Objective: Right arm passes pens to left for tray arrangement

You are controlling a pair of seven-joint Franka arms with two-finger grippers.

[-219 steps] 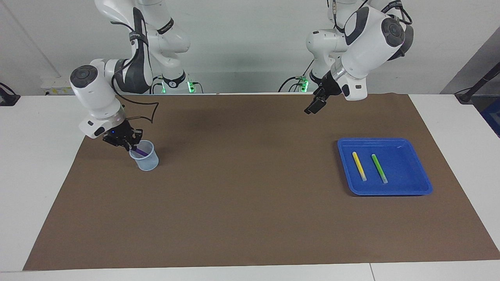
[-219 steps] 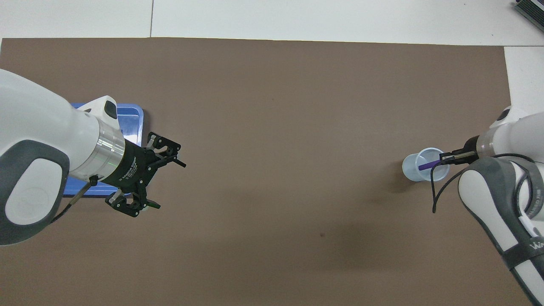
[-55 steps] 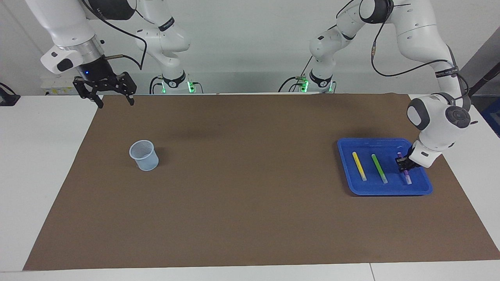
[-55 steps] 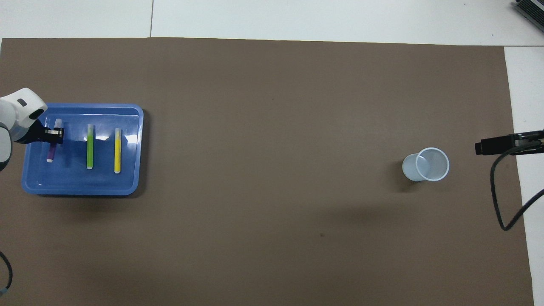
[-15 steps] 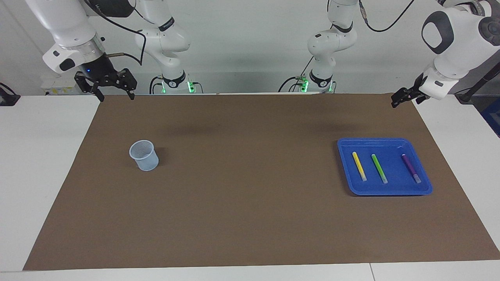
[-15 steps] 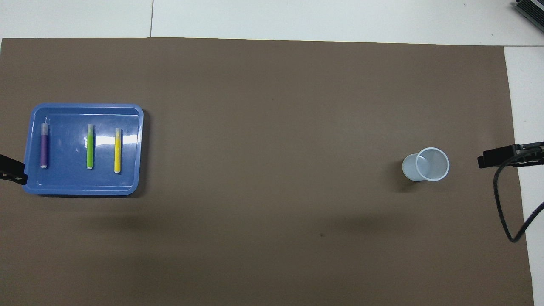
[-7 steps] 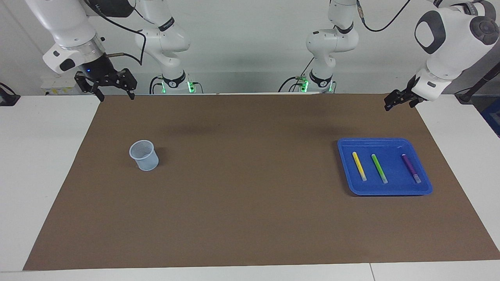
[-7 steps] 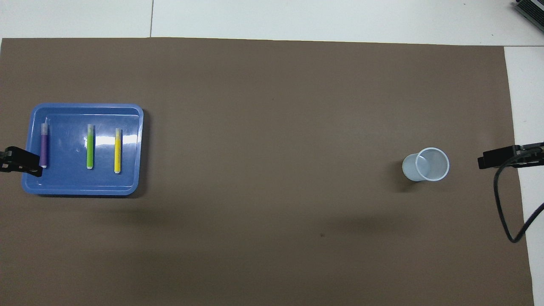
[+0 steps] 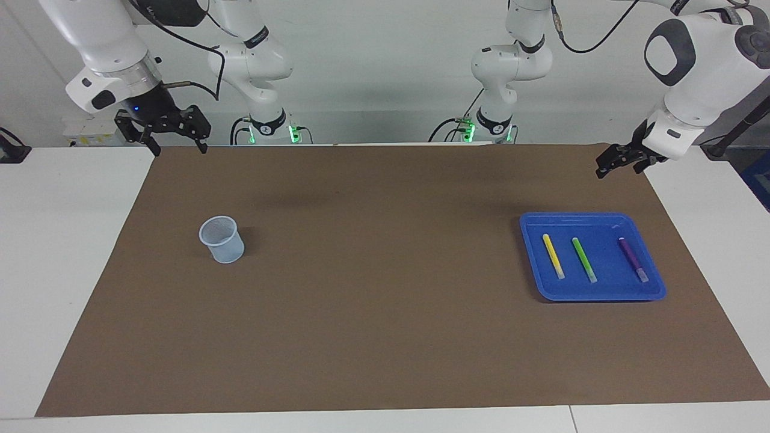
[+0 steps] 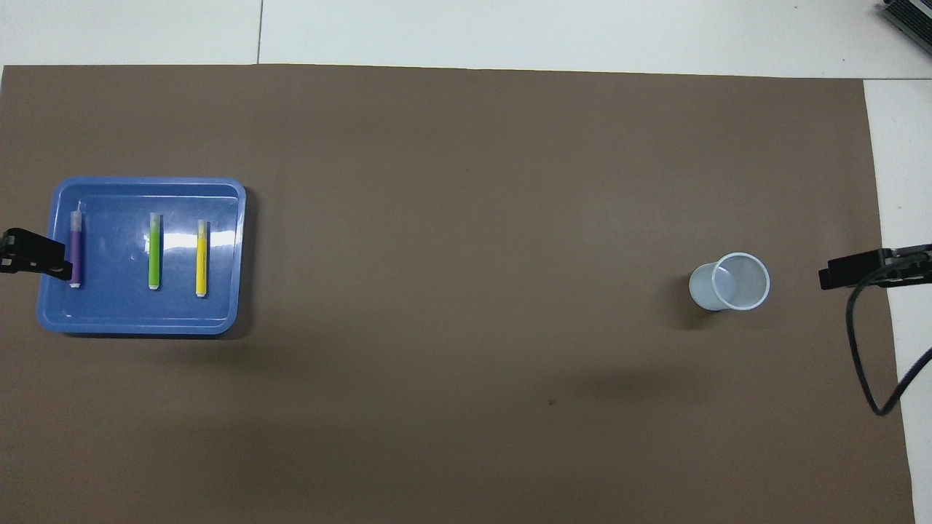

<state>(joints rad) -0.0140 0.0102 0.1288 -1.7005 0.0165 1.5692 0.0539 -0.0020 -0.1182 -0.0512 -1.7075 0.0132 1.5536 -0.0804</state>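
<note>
Brown matting (image 9: 385, 313) covers the white counter (image 9: 60, 252), its wide middle bare between a translucent cup (image 9: 222, 239) at frame left and the blue tray (image 9: 592, 293) at right, where yellow (image 9: 553, 256), green (image 9: 584, 259) and purple (image 9: 633, 259) pens lie parallel, apart. No legible writing shows. Both raised, the right end effector (image 9: 174, 141) at upper left spreads wide and empty, and the left end effector (image 9: 619, 159) at upper right also stands open, holding nothing.

Both views are evenly and brightly lit from above, with no dim corners. The brown mat (image 9: 385, 276) is matte and takes the light without glare; soft, blurred-edged shadows lie on it nearer to the robots than the blue tray (image 9: 652, 291) in the facing view. The tray's glossy floor gives white glints beside the yellow pen (image 10: 201, 258) in the overhead view. The translucent cup (image 10: 730, 281) casts a short dark shadow on the mat toward the tray's end. Focus is sharp across both views, with no motion blur and straight mat edges.
</note>
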